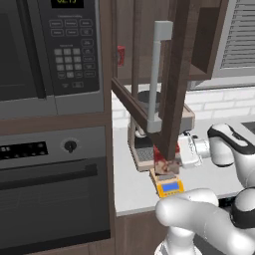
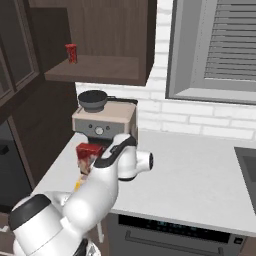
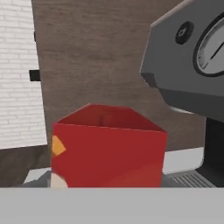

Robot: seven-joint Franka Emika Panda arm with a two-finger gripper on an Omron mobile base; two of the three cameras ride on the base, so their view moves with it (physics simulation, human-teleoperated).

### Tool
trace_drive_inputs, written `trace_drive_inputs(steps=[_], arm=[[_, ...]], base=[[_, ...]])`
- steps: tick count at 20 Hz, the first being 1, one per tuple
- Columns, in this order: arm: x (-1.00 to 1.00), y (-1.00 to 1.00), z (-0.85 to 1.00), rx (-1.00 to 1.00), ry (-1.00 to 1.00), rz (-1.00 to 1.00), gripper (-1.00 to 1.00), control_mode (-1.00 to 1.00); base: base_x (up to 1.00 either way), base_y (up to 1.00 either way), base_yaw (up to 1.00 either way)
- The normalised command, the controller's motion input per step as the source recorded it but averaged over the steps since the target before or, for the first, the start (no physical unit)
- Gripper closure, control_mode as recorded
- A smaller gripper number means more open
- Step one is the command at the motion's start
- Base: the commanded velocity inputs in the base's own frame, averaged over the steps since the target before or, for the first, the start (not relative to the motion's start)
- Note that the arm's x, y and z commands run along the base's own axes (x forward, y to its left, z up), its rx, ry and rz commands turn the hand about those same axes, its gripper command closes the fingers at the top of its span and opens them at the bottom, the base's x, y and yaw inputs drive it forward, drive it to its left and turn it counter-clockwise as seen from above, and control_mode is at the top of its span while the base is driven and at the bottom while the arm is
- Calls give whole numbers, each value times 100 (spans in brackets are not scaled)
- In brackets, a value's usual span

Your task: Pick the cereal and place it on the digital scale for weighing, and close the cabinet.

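Note:
The cereal [image 1: 160,159] is a small red box held upright in my gripper just above the digital scale [image 1: 170,187], whose blue display faces the counter's front edge. In the hand view the cereal [image 3: 109,148] sits close in front of the camera, low in the middle. My gripper [image 1: 183,148] reaches in from the right, level with the box, and its fingers are hidden behind the cabinet door. From the right base view the cereal [image 2: 87,152] peeks out beside my wrist. The cabinet door [image 1: 172,74] with its silver bar handle [image 1: 157,74] stands swung open over the counter.
A coffee machine [image 2: 102,122] stands right behind the scale, against the brick wall. A small red item [image 2: 71,52] rests on the cabinet shelf. The microwave [image 1: 45,50] and oven [image 1: 50,189] fill the left. The counter [image 2: 200,170] stretches right toward a sink [image 2: 248,165].

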Motion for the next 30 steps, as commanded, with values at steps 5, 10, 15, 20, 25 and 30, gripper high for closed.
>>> trace_drive_inputs(steps=[5, 10, 15, 20, 25, 30], arm=[[24, 0, -33, 0, 0, 0, 100, -100], [-25, 1, -23, 0, -12, 0, 100, -100], [-23, 6, -1, 0, 0, 0, 100, -100], [0, 8, 0, 0, 8, 0, 100, -100], [2, 5, -3, -1, 3, 0, -100, -100], [-6, 0, 0, 0, 0, 0, -100, -100]], base=[[0, 0, 0], [0, 0, 0], [0, 0, 0], [0, 0, 0], [0, 0, 0], [0, 0, 0]])
